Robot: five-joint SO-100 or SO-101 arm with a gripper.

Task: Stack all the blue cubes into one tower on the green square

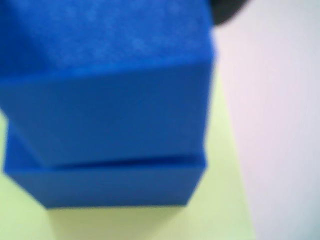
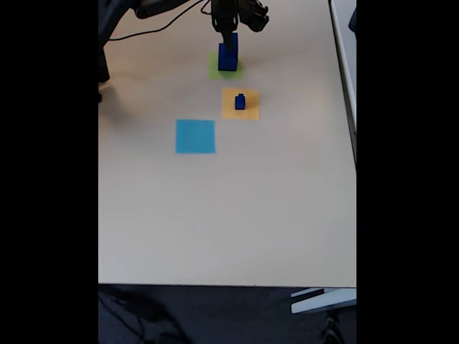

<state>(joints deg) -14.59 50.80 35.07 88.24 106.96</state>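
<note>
Here the wrist view shows the medium blue cube (image 1: pixel 105 85) at the open top of the large blue cube (image 1: pixel 107 185), its edges turned slightly off those of the one below, which stands on the green square (image 1: pixel 220 210). In the fixed view the gripper (image 2: pixel 228 34) hangs right at the top of this stack; whether its claw grips the upper cube or stands apart cannot be told. The small blue cube (image 2: pixel 240 102) rests on the orange-yellow square (image 2: pixel 251 111), near the light blue square (image 2: pixel 195 136) on the table (image 2: pixel 229 215).

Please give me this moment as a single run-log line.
stage: stacking | gripper: at top of blue stack, grip on medium blue cube unclear | stack: large blue cube on green square | small blue cube: on orange square
</note>
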